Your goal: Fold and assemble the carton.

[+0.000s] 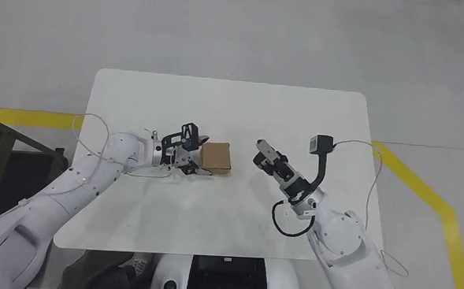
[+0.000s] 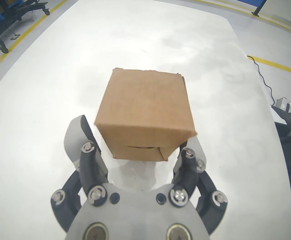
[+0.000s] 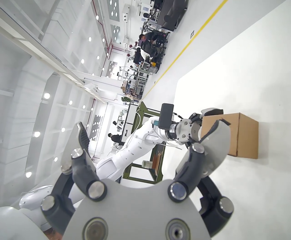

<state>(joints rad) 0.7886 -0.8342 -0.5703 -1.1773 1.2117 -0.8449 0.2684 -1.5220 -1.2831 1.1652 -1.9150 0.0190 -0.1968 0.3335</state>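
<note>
- Nothing legible on the carton [image 2: 145,106]: the faces turned to the cameras are plain brown card, with no print or label.
- A small dark floor sign [image 3: 192,34] sits beside the yellow line, far beyond the fingers, and it is too small to read.
- No other text or numbers can be read.

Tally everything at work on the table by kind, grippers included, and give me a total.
Cardboard carton: 1
Grippers: 2, the left gripper and the right gripper
Total: 3
</note>
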